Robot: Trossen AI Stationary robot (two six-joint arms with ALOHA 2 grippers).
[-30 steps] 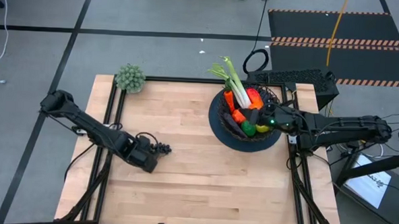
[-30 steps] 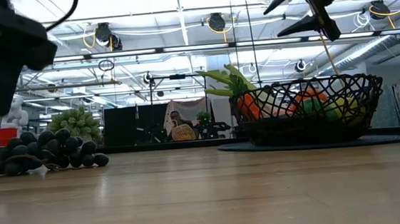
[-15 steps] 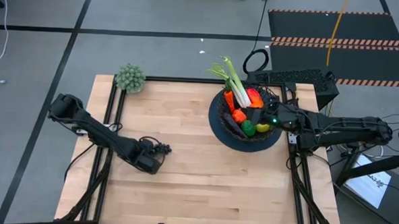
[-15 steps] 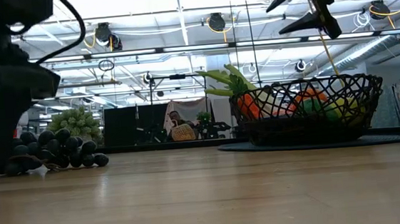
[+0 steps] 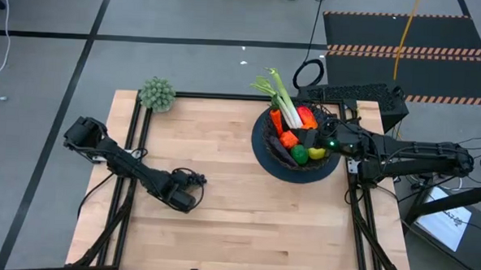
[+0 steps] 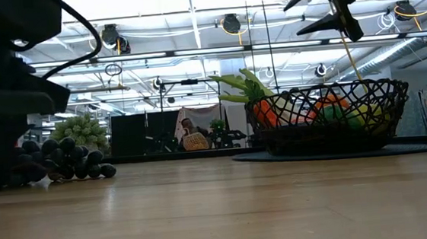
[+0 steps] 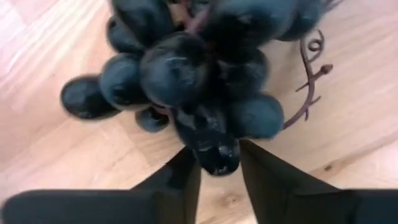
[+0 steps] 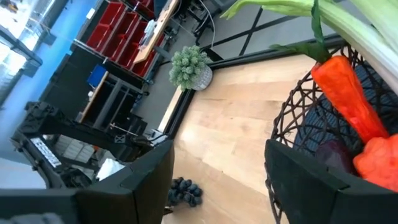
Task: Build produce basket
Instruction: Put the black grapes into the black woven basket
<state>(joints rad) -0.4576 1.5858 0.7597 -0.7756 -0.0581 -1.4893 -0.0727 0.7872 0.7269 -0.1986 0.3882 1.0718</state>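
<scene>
A bunch of dark grapes (image 5: 196, 179) lies on the wooden table, left of centre; the low view shows the grapes (image 6: 67, 155) resting on the tabletop. My left gripper (image 5: 182, 194) stands over the bunch's left end, pointing down, shut on it. The black wire basket (image 5: 265, 134) sits on a dark round mat at the far right. It holds a leek (image 5: 281, 98), a carrot, orange, red and green pieces and something purple. My right gripper (image 6: 336, 7) hangs open above the basket (image 6: 335, 117), touching nothing. My left gripper has one grape (image 7: 214, 157) at the edge of the bunch pinched between its two fingers (image 7: 183, 180). The fingers come from above, pointing down. The bunch lies on the table, its brown stem (image 7: 306, 74) on the far side from the fingers.
A pale grey-green bushy clump (image 5: 157, 93) stands at the table's far left corner. Bare wood lies between the grapes and the basket. The black table frame runs along both side edges.
My left gripper has come down from above the grapes to the tabletop, over the bunch's left end. The grapes have stayed where they lay. My right gripper has kept still above the basket.
</scene>
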